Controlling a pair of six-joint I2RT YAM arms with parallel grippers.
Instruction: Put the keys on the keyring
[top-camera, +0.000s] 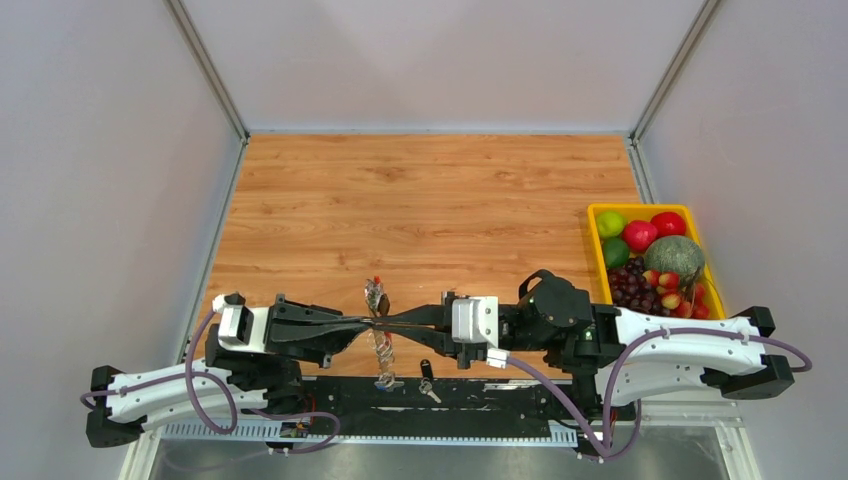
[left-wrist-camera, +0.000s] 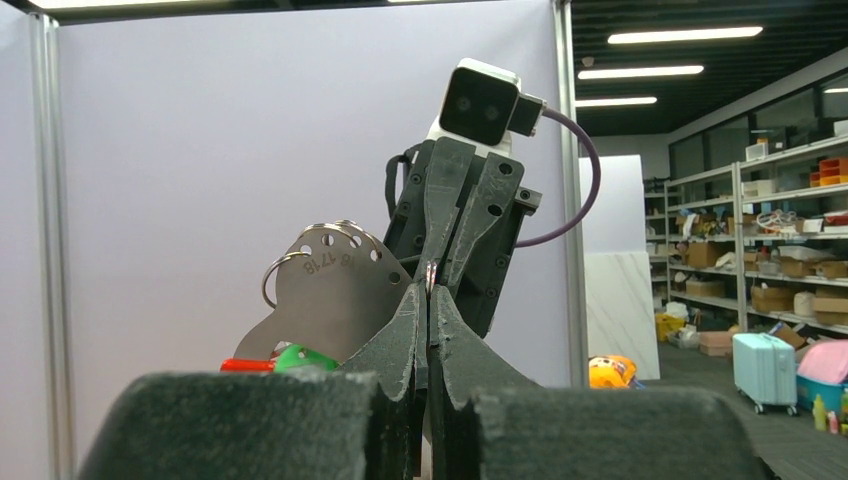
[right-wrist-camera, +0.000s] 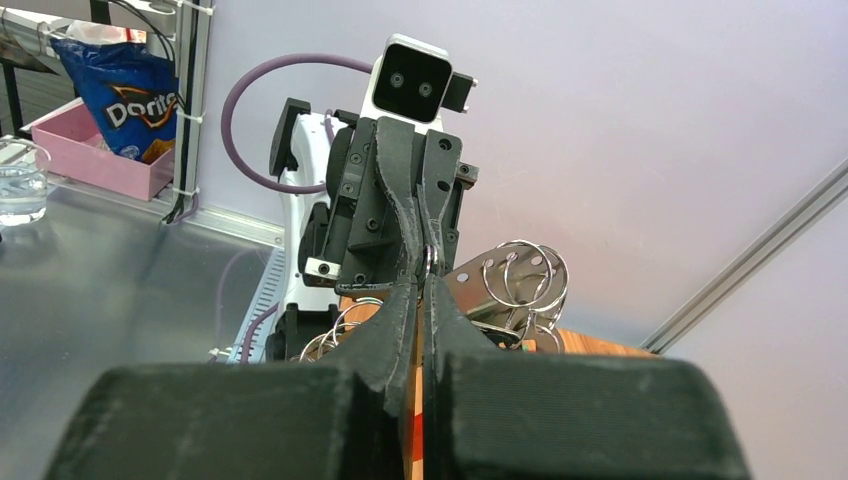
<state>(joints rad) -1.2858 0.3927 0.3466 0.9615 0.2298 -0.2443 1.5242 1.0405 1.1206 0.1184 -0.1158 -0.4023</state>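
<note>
- The light-brown wooden table carries the work. There is one of it, with one yellow plastic tray of fruit at its right edge, well apart from the task.
- Two black two-finger grippers meet tip to tip above the table's near middle. The left gripper has its jaws pressed together, and so does the right gripper. Each appears clamped on the same thin wire ring of the keyring.
- There is one keyring, a flat silver perforated plate with wire rings and a red loop at its far end. It is partly lifted between the two tips, and the rest trails toward the arm bases.
- It carries one small green tag and at least three wire split rings.
- One small silver key with a black head lies loose on the black base plate, near the keyring's near end but apart from it. A tiny item right at the keyring's near end may be a second key, but it is too small to tell.
- The step in hand looks like steadying or prising a ring, with no key threaded yet.
- The next move probably calls for one gripper to let go and fetch the loose key while the other holds the ring.
</note>
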